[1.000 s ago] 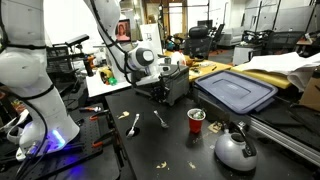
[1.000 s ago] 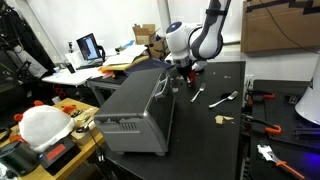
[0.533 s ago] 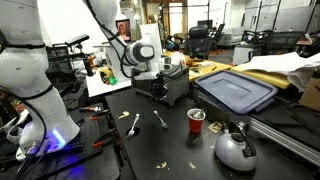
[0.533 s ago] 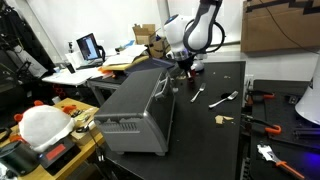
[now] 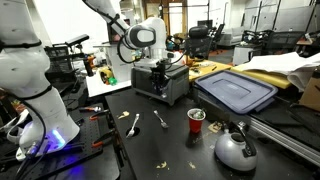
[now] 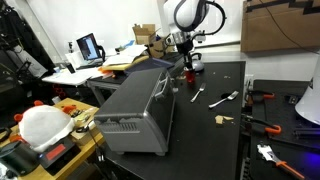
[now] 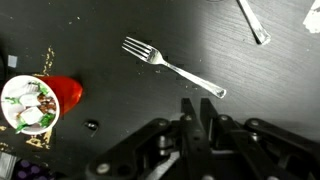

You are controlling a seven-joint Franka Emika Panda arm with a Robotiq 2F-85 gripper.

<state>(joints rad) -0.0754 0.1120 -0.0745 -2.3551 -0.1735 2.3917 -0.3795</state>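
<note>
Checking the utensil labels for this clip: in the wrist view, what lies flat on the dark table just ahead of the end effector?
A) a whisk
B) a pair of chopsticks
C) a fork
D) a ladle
C: a metal fork with its tines plainly visible lies flat on the dark table, apart from the red cup to one side.

readable text: none | screen behind grey box: too small to read | red cup: no lettering made out
</note>
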